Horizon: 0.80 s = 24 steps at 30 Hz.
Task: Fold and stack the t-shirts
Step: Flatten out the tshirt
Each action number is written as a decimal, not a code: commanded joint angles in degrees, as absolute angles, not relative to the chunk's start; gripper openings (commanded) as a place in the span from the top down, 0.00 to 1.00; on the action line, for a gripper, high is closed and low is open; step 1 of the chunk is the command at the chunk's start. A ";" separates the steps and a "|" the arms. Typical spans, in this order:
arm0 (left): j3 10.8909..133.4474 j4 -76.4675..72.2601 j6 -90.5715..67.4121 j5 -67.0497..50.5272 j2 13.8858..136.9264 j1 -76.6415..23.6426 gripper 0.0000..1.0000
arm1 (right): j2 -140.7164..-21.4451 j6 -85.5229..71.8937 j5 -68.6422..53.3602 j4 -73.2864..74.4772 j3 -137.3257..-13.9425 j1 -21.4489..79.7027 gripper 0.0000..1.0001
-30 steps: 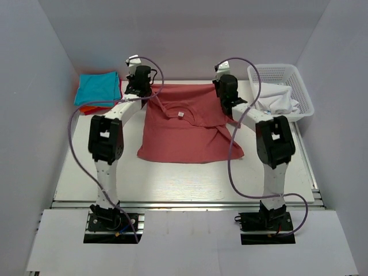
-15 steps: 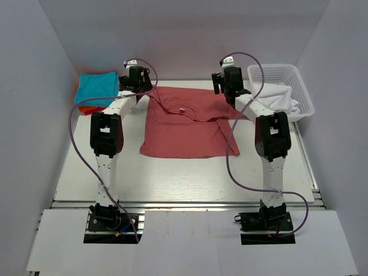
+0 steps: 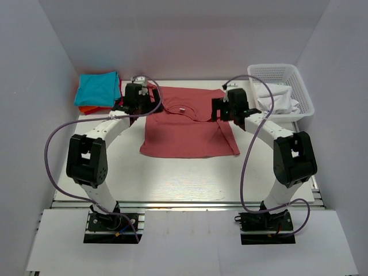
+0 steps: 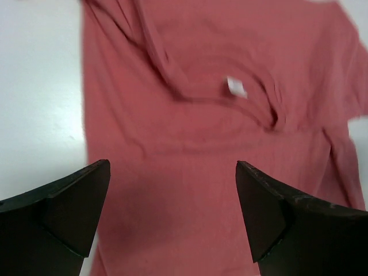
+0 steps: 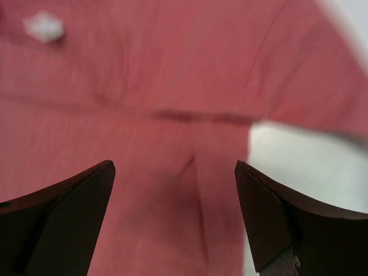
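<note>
One salmon-red t-shirt (image 3: 184, 135) lies flat on the table (image 3: 172, 178), roughly centred; collar and white tag (image 3: 180, 111) at the far side, hem toward the arm bases; a strip along its right edge is doubled inward and creased, so the outline isn't square. Over the far-left shoulder hangs the left gripper (image 4: 172, 190), jaws spread wide, nothing between them; the right gripper (image 5: 175, 195) is likewise spread and empty, over the right shoulder close to the doubled strip. At the far-left corner sits the folded stack (image 3: 98, 92), teal on top, orange and red edges beneath, apart from the flat shirt; the white basket (image 3: 305, 98) at far right holds a white cloth (image 3: 279, 103).

My read: this shirt's fold isn't started. Risks:
- right jaws catch only the doubled strip; top layer lifts, body stays down
- uneven pinch points left vs right; fold line skews
- too shallow grabs nothing; too deep scrapes the table
- wrist views are blurred; edge alignment unconfirmed
</note>
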State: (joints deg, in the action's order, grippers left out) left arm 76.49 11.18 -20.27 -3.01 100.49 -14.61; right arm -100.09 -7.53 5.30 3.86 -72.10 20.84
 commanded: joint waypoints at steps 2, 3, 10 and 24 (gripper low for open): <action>68.13 9.58 -22.76 -12.12 97.56 -16.60 0.00 | -97.65 -12.65 -4.37 6.07 -64.44 22.58 0.10; 67.33 9.58 -23.55 -12.13 97.56 -17.22 0.00 | -97.30 -13.00 -4.92 5.11 -62.60 22.85 0.10; 58.47 9.58 -24.95 -12.67 96.42 -18.28 0.00 | -99.75 -14.59 -3.00 6.59 -59.42 23.47 0.10; 59.92 20.90 -29.00 6.75 103.51 -17.05 0.00 | -89.49 -16.96 -6.67 15.72 -43.33 34.52 0.10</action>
